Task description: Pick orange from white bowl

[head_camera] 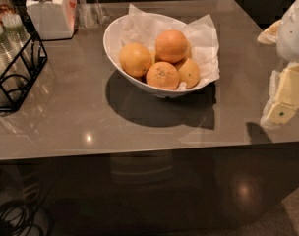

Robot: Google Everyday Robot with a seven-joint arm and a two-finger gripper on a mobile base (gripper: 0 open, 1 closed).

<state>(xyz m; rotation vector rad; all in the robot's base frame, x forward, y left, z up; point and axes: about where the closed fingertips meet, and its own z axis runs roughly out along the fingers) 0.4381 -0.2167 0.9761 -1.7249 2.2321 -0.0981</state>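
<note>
Because it rides on top of the pile, toward twelve o'clock in the white bowl (pixel 112 33), the orange (pixel 171 45) is propped by the fruits beneath it and open from above; crumpled paper (pixel 204 31) lines the bowl and, I judge, stops the fruit rolling. Paler fruit (pixel 135 59) at nine o'clock of the orange, a small gap between them; speckled fruit (pixel 162 75) at six; fourth fruit (pixel 190 73) near five, half tucked under. Gripper (pixel 283 101) hangs at three o'clock of the bowl, well apart, over the table (pixel 90 117) edge; fingers apart. Paper's raised corner on the three o'clock side lies between gripper and orange; a sideways approach would likely snag it. White lidded jar (pixel 48 14) at ten o'clock, wire rack (pixel 21 73) at nine; both well off the likely path.
</note>
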